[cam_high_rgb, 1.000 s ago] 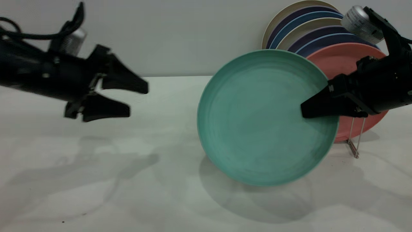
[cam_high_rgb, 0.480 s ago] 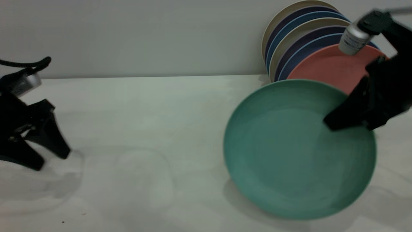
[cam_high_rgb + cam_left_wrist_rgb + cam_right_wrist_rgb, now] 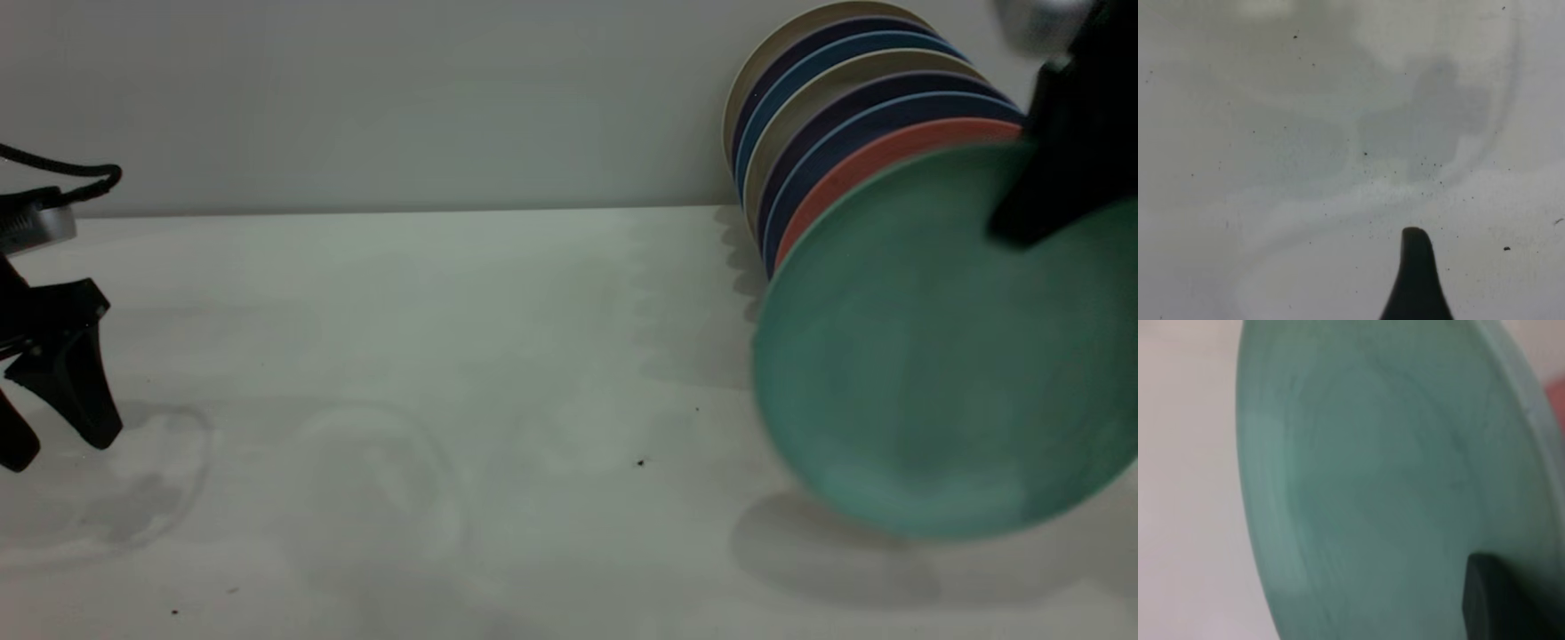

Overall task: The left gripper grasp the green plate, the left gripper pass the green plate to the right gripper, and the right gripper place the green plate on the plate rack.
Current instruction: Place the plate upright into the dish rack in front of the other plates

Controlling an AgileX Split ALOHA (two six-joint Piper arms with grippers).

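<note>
The green plate (image 3: 925, 356) hangs tilted at the right, just above the table, its shadow below it. It stands directly in front of the salmon-pink plate (image 3: 880, 156). My right gripper (image 3: 1022, 222) comes down from the top right corner and is shut on the plate's upper rim. In the right wrist view the plate (image 3: 1365, 480) fills the picture, with one of the fingers (image 3: 1488, 600) lying on its face. My left gripper (image 3: 58, 444) is open and empty at the far left, pointing down just above the table. The left wrist view shows one of its fingers (image 3: 1415, 280). The plate rack is hidden.
Several upright plates stand in a row behind the green one: cream (image 3: 756, 71), dark purple, blue, and the salmon-pink one last. The white table (image 3: 444, 356) runs from the left gripper to the plates. A grey wall stands behind.
My right gripper has carried the green plate right and upward, in front of the row of plates. My left gripper has drawn back to the far left, dropped, and turned its fingers down.
</note>
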